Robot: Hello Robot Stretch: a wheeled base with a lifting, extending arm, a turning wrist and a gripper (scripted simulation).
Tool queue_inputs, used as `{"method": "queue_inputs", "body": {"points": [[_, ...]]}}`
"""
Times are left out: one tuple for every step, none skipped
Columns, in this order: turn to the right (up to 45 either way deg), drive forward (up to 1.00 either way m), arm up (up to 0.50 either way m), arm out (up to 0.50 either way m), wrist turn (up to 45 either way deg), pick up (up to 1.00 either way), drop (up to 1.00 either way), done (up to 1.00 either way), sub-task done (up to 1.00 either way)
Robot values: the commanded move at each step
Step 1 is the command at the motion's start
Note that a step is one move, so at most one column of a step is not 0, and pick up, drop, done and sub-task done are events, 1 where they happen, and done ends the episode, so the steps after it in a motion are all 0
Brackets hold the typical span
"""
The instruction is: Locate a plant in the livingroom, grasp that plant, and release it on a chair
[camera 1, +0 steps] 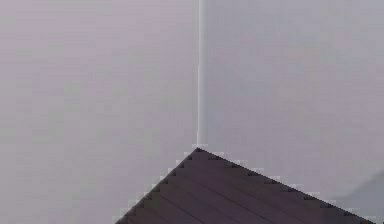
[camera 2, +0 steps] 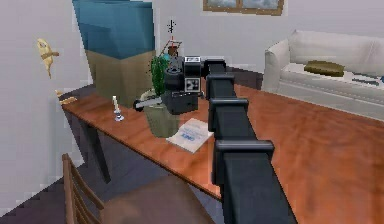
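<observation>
The forward view looks into a bare corner where two pale walls (camera 1: 90, 80) meet, with dark plank floor (camera 1: 230, 195) running up to them and free of furniture.

The arm side view looks across a reddish wooden table (camera 2: 320, 150) in a sitting room. A white sofa (camera 2: 300, 50) with an olive cushion (camera 2: 325, 68) stands beyond the table's far edge, and a framed picture (camera 2: 243, 6) hangs on the wall above.

The arm (camera 2: 240, 150) reaches out over the tabletop. The gripper (camera 2: 157, 100) is at the plant (camera 2: 159, 75) — green leaves in a dull pot, standing on the table near its left edge. Whether the gripper holds anything cannot be told, nor how its fingers stand.

A blue-and-tan box (camera 2: 115, 40) fills the table's far left corner. A small white candle in a holder (camera 2: 118, 108) stands between the box and the plant, close to the left edge. A sheet of paper (camera 2: 190, 135) lies just beside the pot, toward the near end.

A wooden chair (camera 2: 72, 185) sits off the table's left edge at the near end — well apart from the plant. A strip of dark floor separates the table's far edge from the sofa.
</observation>
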Motion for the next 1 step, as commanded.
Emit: {"method": "queue_inputs", "body": {"points": [[0.0, 0.00, 0.00, 0.00, 0.0, 0.00, 1.00, 0.00, 0.00]]}}
